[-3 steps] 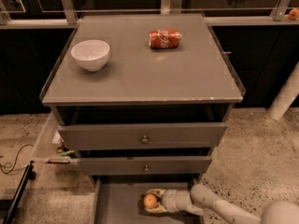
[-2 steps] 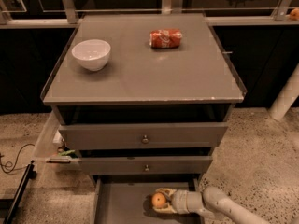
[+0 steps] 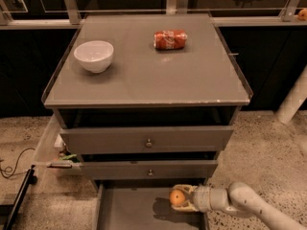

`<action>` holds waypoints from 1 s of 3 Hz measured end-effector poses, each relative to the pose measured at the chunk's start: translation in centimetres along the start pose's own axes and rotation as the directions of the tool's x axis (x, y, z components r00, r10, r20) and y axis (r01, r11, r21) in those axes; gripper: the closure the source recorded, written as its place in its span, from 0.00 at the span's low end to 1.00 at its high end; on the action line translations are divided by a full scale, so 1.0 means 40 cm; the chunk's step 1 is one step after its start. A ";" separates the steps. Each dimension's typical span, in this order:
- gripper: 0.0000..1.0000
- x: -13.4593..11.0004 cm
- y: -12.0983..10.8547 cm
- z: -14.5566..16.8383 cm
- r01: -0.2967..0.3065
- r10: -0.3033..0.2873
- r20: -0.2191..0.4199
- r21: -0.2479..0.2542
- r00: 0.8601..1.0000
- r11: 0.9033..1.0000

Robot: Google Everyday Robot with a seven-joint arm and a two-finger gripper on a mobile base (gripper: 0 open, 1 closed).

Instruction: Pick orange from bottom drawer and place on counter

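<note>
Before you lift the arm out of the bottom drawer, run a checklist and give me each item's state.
1. Grasp: ok. The gripper has a finger on each side of the orange.
2. Orange off the floor of the bottom drawer: ok, as the shadow beside it shows.
3. Bottom drawer open enough to exit: ok.
4. Clearance from the middle drawer front just above: cannot tell; pulling outward before rising looks safer.
5. Landing spot on the counter: ok. The front half is bare; the white bowl and soda can sit further back.
</note>
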State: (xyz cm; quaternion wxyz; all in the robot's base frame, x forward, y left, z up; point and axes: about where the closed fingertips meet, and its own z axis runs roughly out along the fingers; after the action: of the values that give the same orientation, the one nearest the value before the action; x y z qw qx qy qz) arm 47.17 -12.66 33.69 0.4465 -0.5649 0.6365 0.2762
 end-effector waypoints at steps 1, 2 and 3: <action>1.00 -0.135 -0.081 -0.134 0.077 -0.076 -0.045 0.015 0.996 0.997; 1.00 -0.135 -0.080 -0.134 0.077 -0.076 -0.045 0.015 0.996 0.997; 1.00 -0.152 -0.065 -0.139 0.082 -0.081 -0.059 0.021 0.995 0.996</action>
State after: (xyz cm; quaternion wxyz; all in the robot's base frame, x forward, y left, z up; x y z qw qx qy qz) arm 48.04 -15.08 41.92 0.4454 -0.5929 0.6289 0.2336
